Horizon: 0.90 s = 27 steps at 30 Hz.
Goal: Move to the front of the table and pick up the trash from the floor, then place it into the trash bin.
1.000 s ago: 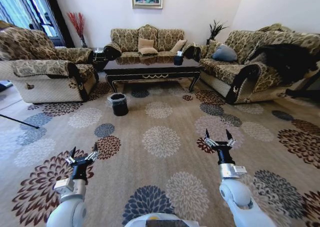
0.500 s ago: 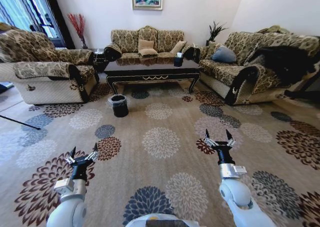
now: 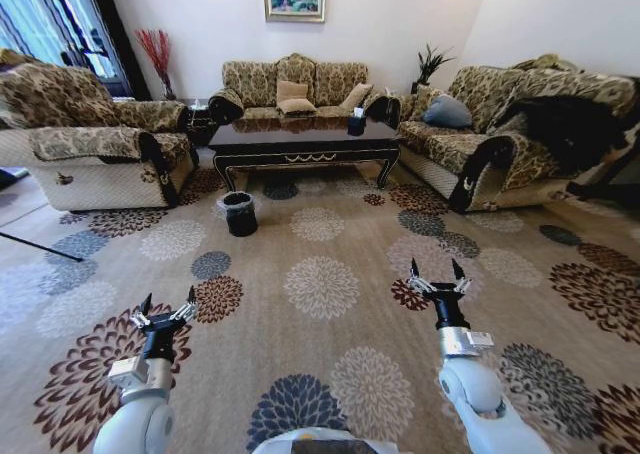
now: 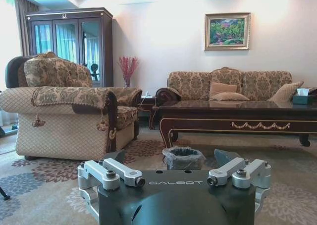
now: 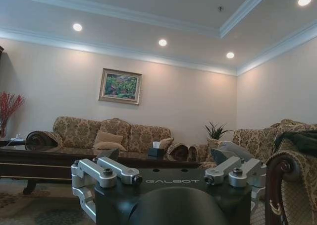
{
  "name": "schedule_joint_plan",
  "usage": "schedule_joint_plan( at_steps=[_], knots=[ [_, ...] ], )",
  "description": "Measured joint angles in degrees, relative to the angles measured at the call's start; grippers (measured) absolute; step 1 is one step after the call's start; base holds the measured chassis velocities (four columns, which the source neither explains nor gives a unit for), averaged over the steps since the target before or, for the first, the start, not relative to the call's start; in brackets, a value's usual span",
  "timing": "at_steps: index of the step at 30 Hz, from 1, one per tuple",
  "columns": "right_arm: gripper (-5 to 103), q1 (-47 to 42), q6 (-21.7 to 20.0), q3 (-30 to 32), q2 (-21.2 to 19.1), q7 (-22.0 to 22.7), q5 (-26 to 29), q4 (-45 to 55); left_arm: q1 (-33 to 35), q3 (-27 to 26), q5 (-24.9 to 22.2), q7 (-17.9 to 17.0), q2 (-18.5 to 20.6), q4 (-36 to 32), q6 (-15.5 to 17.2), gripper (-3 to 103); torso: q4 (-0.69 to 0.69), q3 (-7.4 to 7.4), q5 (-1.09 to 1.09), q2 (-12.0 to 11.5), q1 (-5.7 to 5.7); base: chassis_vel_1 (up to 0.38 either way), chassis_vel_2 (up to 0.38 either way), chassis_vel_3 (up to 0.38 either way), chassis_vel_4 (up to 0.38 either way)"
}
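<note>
The dark glossy table with gold ornament stands across the room in the head view, in front of the back sofa. It also shows in the left wrist view as the table. The small black trash bin with a clear liner sits on the carpet just before the table's left end, and appears as the trash bin in the left wrist view. I cannot pick out the trash on the flowered carpet. My left gripper and right gripper are held low in front of me, both open and empty, far from the bin.
Patterned sofas stand at the left, back and right. A dark tissue box sits on the table. A thin black rod crosses the floor at far left. Wide flowered carpet lies between me and the table.
The whole head view has shifted slightly, so the camera has moved a little. Both grippers keep the same open pose.
</note>
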Motion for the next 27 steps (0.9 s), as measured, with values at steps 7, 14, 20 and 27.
schedule_joint_plan(
  at_steps=[7, 14, 20, 27],
  knots=[
    [100, 0.0, 0.0, 0.0, 0.0, 0.0, 0.0, 0.0, 0.0, 0.0, 0.0, 0.0, 0.0, 0.0, 0.0, 100, 0.0, 0.97, 0.0, 1.5, 0.55, 0.0, 0.0, 0.0, 0.0],
    [100, 0.0, 0.0, 0.0, 0.0, 0.0, 0.0, 0.0, 0.0, 0.0, 0.0, 0.0, 0.0, 0.0, 0.0, 100, 0.0, 2.01, 0.0, 3.2, 1.19, 0.0, 0.0, 0.0, 0.0],
    [100, 0.0, 0.0, 0.0, 0.0, 0.0, 0.0, 0.0, 0.0, 0.0, 0.0, 0.0, 0.0, 0.0, 0.0, 100, 0.0, 2.98, 0.0, 4.8, 1.77, 0.0, 0.0, 0.0, 0.0],
    [100, 0.0, 0.0, 0.0, 0.0, 0.0, 0.0, 0.0, 0.0, 0.0, 0.0, 0.0, 0.0, 0.0, 0.0, 100, 0.0, 3.8, 0.0, 6.1, 2.34, 0.0, 0.0, 0.0, 0.0]
  ],
)
